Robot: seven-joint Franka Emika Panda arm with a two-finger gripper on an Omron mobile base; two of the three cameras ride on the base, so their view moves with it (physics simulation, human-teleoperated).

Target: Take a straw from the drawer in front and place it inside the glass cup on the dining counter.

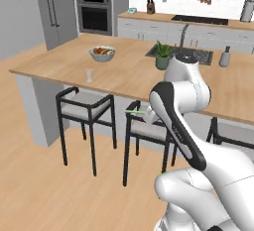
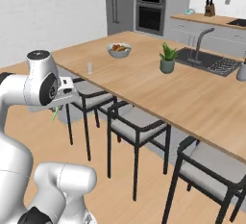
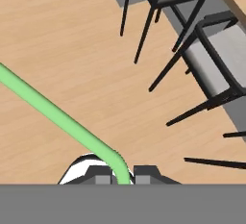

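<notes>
A simulated kitchen with a pale wood floor is seen, and the large light-wood tabletop [image 1: 64, 64] of the dining island stands above black stools [image 1: 84, 108]. The thin light-green straw [image 3: 57, 115] is pinched at one end between the closed tips of the end effector [image 3: 124, 175], so that its length juts free for insertion. The small clear glass cup [image 1: 89, 75] stands upright near the tabletop's edge, well apart from the straw, beside the white-blue fruit bowl [image 1: 102, 53].

Fruit bowl [image 1: 102, 53], potted plant [image 1: 162, 55], black stools [image 1: 84, 108] alongside.
</notes>
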